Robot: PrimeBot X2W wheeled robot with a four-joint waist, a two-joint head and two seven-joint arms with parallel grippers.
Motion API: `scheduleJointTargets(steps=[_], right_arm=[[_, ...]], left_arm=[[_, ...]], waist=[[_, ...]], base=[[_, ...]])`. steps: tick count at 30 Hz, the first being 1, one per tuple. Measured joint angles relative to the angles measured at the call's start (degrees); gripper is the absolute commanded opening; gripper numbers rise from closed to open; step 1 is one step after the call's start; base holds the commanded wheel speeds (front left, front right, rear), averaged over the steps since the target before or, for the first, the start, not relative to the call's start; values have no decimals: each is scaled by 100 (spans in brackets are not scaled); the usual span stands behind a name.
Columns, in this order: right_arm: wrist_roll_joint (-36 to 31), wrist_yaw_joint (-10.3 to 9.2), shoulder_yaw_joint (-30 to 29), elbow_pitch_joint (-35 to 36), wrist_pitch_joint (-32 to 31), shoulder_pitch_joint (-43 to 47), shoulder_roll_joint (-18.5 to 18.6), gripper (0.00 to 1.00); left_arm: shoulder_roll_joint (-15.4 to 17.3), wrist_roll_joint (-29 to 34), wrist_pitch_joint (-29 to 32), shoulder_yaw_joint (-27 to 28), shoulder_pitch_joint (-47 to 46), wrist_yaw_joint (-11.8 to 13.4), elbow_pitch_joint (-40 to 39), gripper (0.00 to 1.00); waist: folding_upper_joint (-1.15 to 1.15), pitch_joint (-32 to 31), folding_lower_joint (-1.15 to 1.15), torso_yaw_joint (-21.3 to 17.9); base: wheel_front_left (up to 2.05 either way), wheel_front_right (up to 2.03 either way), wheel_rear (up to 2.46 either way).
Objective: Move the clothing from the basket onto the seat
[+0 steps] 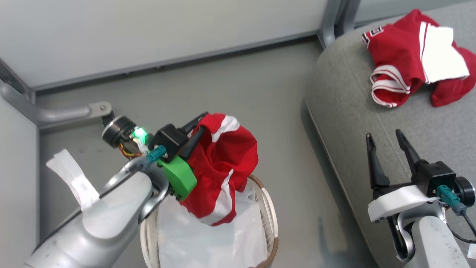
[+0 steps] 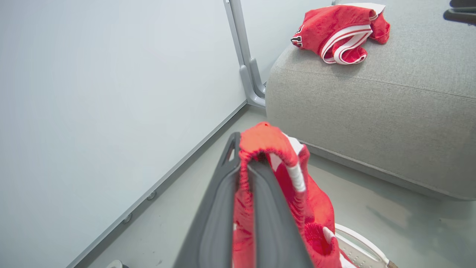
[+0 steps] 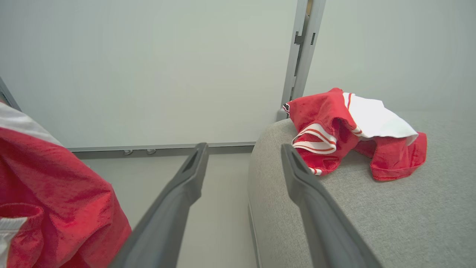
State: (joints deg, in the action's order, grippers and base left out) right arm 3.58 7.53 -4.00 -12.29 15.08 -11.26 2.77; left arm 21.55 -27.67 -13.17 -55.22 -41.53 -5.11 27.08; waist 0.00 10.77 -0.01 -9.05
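- My left gripper [image 1: 204, 121] is pinched tight on a fold of a red garment [image 1: 223, 163]. The cloth bunches over my fingertips and the rest hangs loose beneath them.
- Straight below that hanging cloth sits the basket [image 1: 269, 219], its white liner [image 1: 208, 238] showing. I cannot tell whether the lowest hem is quite clear of the rim.
- Off to the right of my fingers, across a strip of bare floor [image 1: 260, 89], lies the seat [image 1: 342, 96], well apart from them. Another red piece [image 1: 409, 56] lies on it, farther off.
- I judge this to be the carry: this garment is picked but not delivered.
- The next move calls for lifting the dangling cloth clear of the basket and bringing my right gripper to it, closing that on the garment before the left lets go.
- My left forearm rises from the lower left of the head view, with the wrist turned so the fingers point toward the seat.
- My right gripper [image 1: 383, 134] is spread wide and empty, poised over the seat's near edge.
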Motion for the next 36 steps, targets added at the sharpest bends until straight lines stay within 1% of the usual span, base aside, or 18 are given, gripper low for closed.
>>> scheduleJointTargets(steps=[4, 8, 12, 17, 23, 28, 31, 36], right_arm=[[-104, 0, 134, -79, 0, 20, -1, 100], [-107, 0, 292, -146, 0, 35, 0, 100], [-107, 0, 466, -209, 0, 27, 1, 100], [-100, 0, 829, -281, 0, -43, 2, 100], [327, 0, 1437, -243, 0, -149, 3, 100], [541, 0, 1928, -196, 0, -398, 0, 100], [643, 0, 1994, -294, 0, -616, -1, 100], [766, 0, 1974, -720, 0, -992, 2, 100]], left_arm=[[104, 0, 209, 35, -346, -52, -281, 0], [137, -1, 334, 71, -717, -101, -528, 0], [186, -8, 377, 102, -1113, -148, -675, 0], [177, -8, 359, 168, -1520, -168, -604, 0], [34, -11, 328, 194, -1808, -169, -435, 0], [-203, -22, 352, 123, -1880, -169, -414, 0], [-312, -26, 315, 93, -1929, -169, -432, 0], [-460, -24, 255, 40, -2037, -169, -469, 0]], waist=[[0, -432, 0, 90], [0, -782, 0, 155], [0, -1020, 0, 192], [0, -1171, 0, 205], [0, -1262, 0, 202], [0, -1302, 0, 235], [0, -1307, 0, 279], [0, -1304, 0, 363]], base=[[0, 0, 0], [0, 0, 0], [0, 0, 0], [0, 0, 0], [0, 0, 0], [0, 0, 0], [0, 0, 0], [0, 0, 0]])
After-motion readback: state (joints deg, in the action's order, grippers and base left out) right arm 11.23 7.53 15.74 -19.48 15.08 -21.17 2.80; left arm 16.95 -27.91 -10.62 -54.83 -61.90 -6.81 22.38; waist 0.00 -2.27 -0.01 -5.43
